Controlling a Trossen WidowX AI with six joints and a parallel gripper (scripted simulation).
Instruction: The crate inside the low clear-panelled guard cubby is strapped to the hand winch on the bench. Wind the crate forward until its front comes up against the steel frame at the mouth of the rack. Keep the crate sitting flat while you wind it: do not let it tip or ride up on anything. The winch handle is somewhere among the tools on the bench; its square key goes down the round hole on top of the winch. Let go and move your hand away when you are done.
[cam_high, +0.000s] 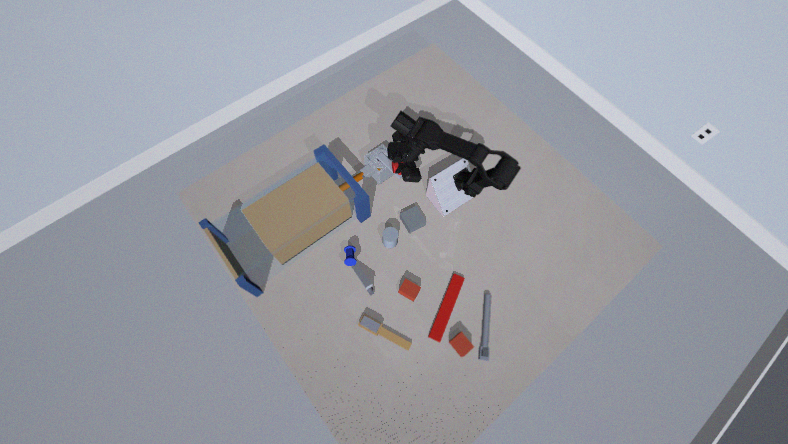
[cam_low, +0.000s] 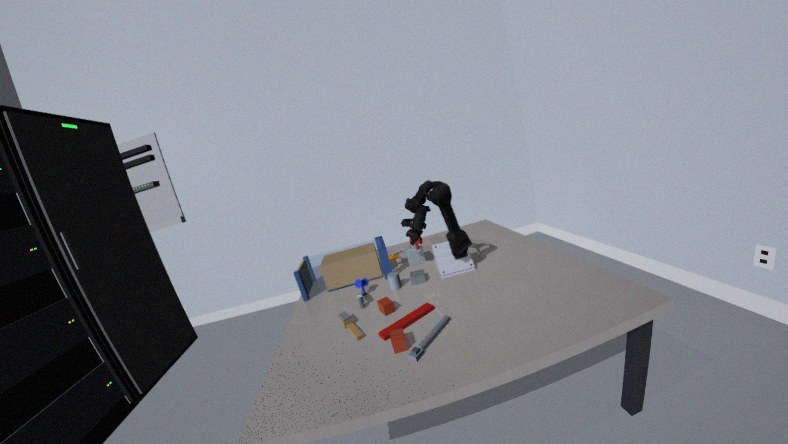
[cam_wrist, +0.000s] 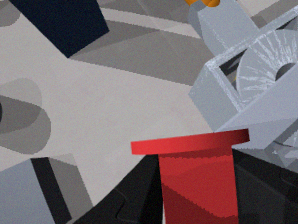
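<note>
Crate (cam_high: 297, 206) (cam_low: 351, 266): flat inside the guard cubby, filling most of its length, at 8 o'clock from the winch in top view. Its front is near the blue steel frame (cam_high: 347, 186) (cam_low: 385, 255); contact can't be told.

Arm (cam_high: 457, 144) (cam_low: 451, 217): reaches toward 10 o'clock from its base in top view.

Winch (cam_high: 378, 163) (cam_low: 415, 254) (cam_wrist: 280, 65): just outside the frame at 2 o'clock, orange strap (cam_high: 351, 181) (cam_low: 393, 256) (cam_wrist: 204, 2) between.

Gripper (cam_high: 406, 165) (cam_low: 415, 238) (cam_wrist: 185, 159): partly open, closed firmly on the red handle (cam_high: 395, 167) (cam_wrist: 199, 185), beside the winch, toward 3 o'clock in top view.

Progress, my judgement: handle found and gripped. Whether its key is seated, can't tell. Left: seat it if needed, wind until contact, crate flat, then release and withdraw.
</note>
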